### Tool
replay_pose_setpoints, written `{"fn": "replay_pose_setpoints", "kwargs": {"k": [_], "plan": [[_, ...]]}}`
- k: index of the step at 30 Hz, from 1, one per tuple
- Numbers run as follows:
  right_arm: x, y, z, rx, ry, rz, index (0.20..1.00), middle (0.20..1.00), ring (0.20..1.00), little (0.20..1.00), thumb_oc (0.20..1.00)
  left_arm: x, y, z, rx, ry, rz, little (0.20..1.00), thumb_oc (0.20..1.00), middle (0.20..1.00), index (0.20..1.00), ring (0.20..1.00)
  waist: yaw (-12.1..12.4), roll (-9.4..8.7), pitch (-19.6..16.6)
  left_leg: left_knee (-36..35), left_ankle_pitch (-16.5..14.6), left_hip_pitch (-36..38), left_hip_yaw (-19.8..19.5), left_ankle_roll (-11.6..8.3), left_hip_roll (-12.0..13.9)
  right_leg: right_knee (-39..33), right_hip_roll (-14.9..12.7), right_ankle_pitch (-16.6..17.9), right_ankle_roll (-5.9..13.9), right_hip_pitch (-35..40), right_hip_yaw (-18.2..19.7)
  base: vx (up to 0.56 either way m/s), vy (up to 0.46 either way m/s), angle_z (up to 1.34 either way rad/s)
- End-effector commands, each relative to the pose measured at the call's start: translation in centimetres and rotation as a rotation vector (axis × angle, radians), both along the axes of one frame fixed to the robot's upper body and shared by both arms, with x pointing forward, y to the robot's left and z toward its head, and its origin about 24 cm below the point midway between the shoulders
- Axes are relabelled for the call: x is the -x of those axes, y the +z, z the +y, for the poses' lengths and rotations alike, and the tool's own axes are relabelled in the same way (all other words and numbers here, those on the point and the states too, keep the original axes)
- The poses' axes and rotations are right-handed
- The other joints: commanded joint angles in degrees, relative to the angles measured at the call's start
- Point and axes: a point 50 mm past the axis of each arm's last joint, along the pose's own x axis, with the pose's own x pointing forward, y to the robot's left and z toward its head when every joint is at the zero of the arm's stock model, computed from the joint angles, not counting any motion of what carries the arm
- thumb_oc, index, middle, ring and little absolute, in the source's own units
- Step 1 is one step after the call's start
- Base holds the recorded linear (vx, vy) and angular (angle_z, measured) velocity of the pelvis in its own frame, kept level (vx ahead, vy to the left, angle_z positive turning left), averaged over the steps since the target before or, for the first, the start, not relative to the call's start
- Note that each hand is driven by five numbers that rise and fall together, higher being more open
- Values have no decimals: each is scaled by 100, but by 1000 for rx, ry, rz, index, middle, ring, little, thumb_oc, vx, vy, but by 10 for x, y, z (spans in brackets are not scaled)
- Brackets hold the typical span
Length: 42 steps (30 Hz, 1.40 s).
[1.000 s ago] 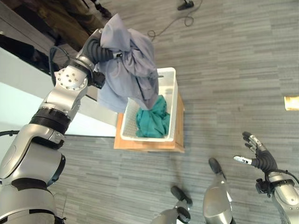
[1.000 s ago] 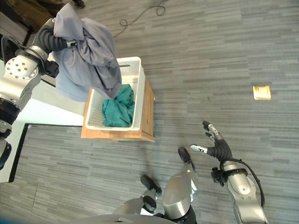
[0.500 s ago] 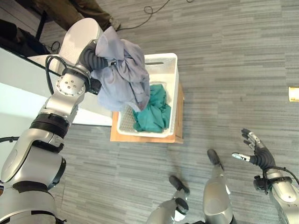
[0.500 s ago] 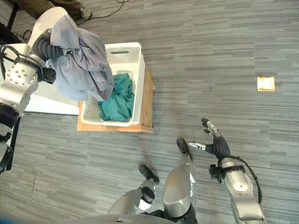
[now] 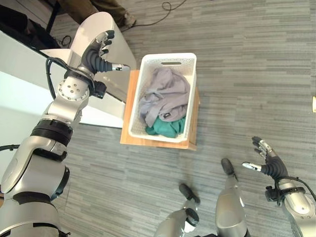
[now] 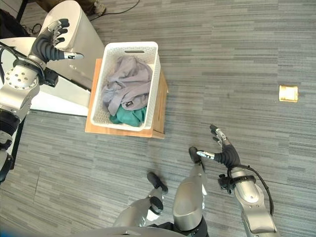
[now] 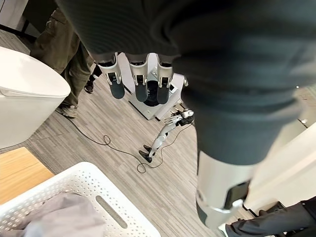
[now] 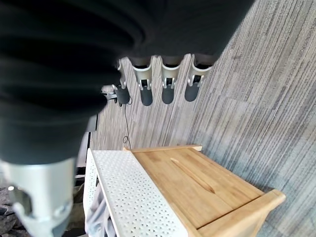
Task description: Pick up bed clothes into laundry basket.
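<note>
A white perforated laundry basket (image 5: 190, 86) stands on a low wooden stand (image 5: 126, 106). Inside it a grey garment (image 5: 165, 94) lies crumpled on top of a teal one (image 5: 168, 127). My left hand (image 5: 98, 53) hovers open to the left of the basket's far end, fingers spread, holding nothing. In the left wrist view its fingers (image 7: 139, 81) are straight, with the basket rim (image 7: 101, 185) and grey garment (image 7: 59, 215) below. My right hand (image 5: 266, 165) hangs open low at the right, far from the basket (image 8: 133, 197).
A white partition edge (image 5: 29, 74) and a rounded white object (image 5: 101, 27) lie to the left of the basket. A person's legs (image 7: 66, 54) stand beyond it. A black cable (image 5: 165, 10) trails on the grey floor. A small tan object (image 6: 288, 93) lies far right.
My left hand has let go of the grey garment, which dropped into the basket onto the teal one. The hand is now open and empty. The camera view has shifted.
</note>
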Motion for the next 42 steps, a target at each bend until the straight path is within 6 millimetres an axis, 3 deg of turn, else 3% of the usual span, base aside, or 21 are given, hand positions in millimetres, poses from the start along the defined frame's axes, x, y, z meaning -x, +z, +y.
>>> {"fn": "replay_pose_setpoints", "kwargs": {"k": [1, 6, 7, 9, 10, 11, 12, 15, 16, 18, 23, 25, 30, 33, 39, 42], "plan": [[0, 18, 7, -11, 21, -125, 1000, 1000, 1000, 1000, 1000, 16, 62, 16, 105, 29, -259, 1000, 1000, 1000, 1000, 1000, 25, -148, -133, 72, 49, 327, -246, -488, 289, 88, -142, -186, 239, 216, -29, -10, -21, 8], [-3, 22, 5, -16, 2, -156, 1000, 1000, 1000, 1000, 1000, 30, 43, 7, 241, -77, -310, 1000, 1000, 1000, 1000, 1000, 133, -228, -266, 72, 11, 414, -337, -472, 303, 93, -123, -234, 213, 372, -96, 4, -8, 14], [-4, 23, 4, -24, -15, -172, 1000, 1000, 1000, 1000, 1000, 40, 23, 2, 266, -120, -299, 1000, 1000, 1000, 1000, 1000, 221, -292, -357, 72, -9, 468, -372, -461, 326, 95, -115, -258, 197, 461, -126, 24, -9, 6], [-9, 14, 3, -171, -69, -186, 1000, 1000, 1000, 1000, 1000, 64, -45, -6, 407, -181, -198, 1000, 1000, 1000, 1000, 1000, 458, -513, -595, 72, -106, 697, -510, -427, 396, 165, -60, -416, 115, 743, -204, 61, -12, 9], [-9, 14, 3, -170, -66, -185, 1000, 1000, 1000, 1000, 1000, 65, -46, -5, 408, -177, -198, 1000, 1000, 1000, 1000, 1000, 446, -506, -602, 72, -89, 682, -505, -429, 404, 164, -51, -399, 107, 725, -197, 67, 13, 15], [-10, 10, 5, -231, -68, -176, 1000, 1000, 1000, 1000, 1000, 72, -65, -6, 462, -174, -158, 1000, 1000, 1000, 1000, 1000, 518, -562, -657, 72, -121, 772, -530, -424, 416, 181, -29, -460, 85, 831, -231, 13, 9, 21], [-10, 10, 5, -231, -65, -176, 1000, 1000, 1000, 1000, 1000, 72, -66, -5, 462, -172, -158, 1000, 1000, 1000, 1000, 1000, 510, -558, -663, 72, -104, 760, -525, -426, 423, 179, -21, -443, 77, 816, -225, 46, 20, 14], [-10, -3, 13, -361, -31, -120, 1000, 1000, 1000, 1000, 1000, 93, -111, -4, 568, -151, -43, 1000, 1000, 1000, 1000, 1000, 693, -749, -859, 72, -151, 961, -557, -405, 468, 186, 39, -535, 17, 1045, -288, 55, 24, 11], [-7, -13, 18, -429, -9, -64, 1000, 1000, 1000, 1000, 1000, 109, -144, -4, 626, -120, 56, 1000, 1000, 1000, 1000, 1000, 803, -905, -1043, 72, -209, 1104, -535, -387, 498, 180, 61, -588, 0, 1209, -333, 74, 59, 15], [-8, -17, 22, -448, -9, -46, 1000, 1000, 1000, 1000, 1000, 122, -168, -2, 675, -71, 118, 1000, 1000, 1000, 1000, 1000, 902, -1038, -1192, 72, -264, 1223, -549, -354, 507, 208, 83, -640, -16, 1324, -364, 59, 57, 8], [-10, -30, 28, -492, 9, 18, 1000, 1000, 1000, 1000, 1000, 130, -198, -15, 786, -45, 197, 1000, 1000, 1000, 1000, 1000, 994, -1177, -1319, 72, -317, 1324, -580, -312, 501, 243, 83, -674, -25, 1426, -400, 4, 24, 3], [-16, -36, 36, -512, 18, 62, 1000, 1000, 1000, 1000, 1000, 130, -223, -43, 942, -62, 285, 1000, 1000, 1000, 1000, 1000, 1103, -1321, -1417, 80, -344, 1346, -629, -266, 490, 323, 95, -711, -23, 1431, -413, -44, 23, 4], [-21, -36, 47, -538, 20, 53, 1000, 1000, 1000, 1000, 1000, 135, -240, -66, 903, -52, 382, 1000, 1000, 1000, 1000, 1000, 1162, -1411, -1499, 88, -440, 1502, -562, -163, 431, 476, 60, -740, 20, 1486, -383, -20, 46, -3], [-23, -33, 51, -527, 29, 51, 1000, 1000, 1000, 1000, 1000, 131, -238, -67, 888, -35, 376, 1000, 1000, 1000, 1000, 1000, 1184, -1447, -1528, 82, -425, 1528, -586, -149, 428, 532, 52, -760, 17, 1483, -381, -31, 32, -7], [-17, -38, 54, -531, 18, 72, 1000, 1000, 1000, 1000, 1000, 139, -249, -63, 1033, 65, 377, 1000, 1000, 1000, 1000, 1000, 1204, -1516, -1567, 74, -434, 1568, -584, -139, 436, 547, 54, -765, 7, 1509, -407, 0, 0, 0], [-14, -39, 56, -519, 39, 87, 1000, 1000, 1000, 1000, 1000, 148, -255, -63, 963, 76, 413, 1000, 1000, 1000, 1000, 1000, 1201, -1520, -1564, 77, -433, 1568, -583, -144, 438, 539, 60, -754, 2, 1497, -403, 0, 0, 0]]}}
